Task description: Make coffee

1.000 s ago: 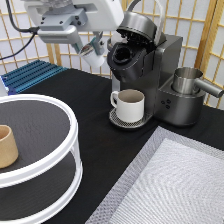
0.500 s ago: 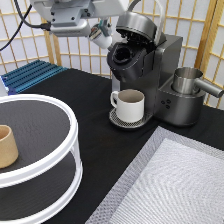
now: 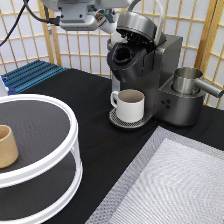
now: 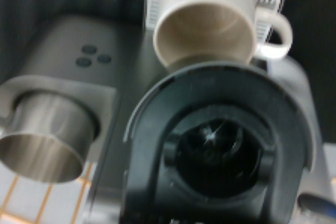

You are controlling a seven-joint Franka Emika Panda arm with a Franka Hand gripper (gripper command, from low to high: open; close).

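Gripper (image 3: 107,21) is seen just left of the coffee machine (image 3: 150,70), beside its raised lid; its opening cannot be told. A white pod is seen in the gripper; such a pod is judged light and thin-walled, best held by its sides. A mug (image 3: 130,105) is placed under the machine's spout. No writing can be read.

White pod (image 3: 108,24) — gripped by claw (image 3: 106,21), beside brewer (image 3: 155,65).

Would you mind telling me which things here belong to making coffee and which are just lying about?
Job: coffee machine, lid open; white mug under its spout; steel jug; gripper beside the lid.
Lying about: tan cup, white tiered stand, blue rack, grey mat.
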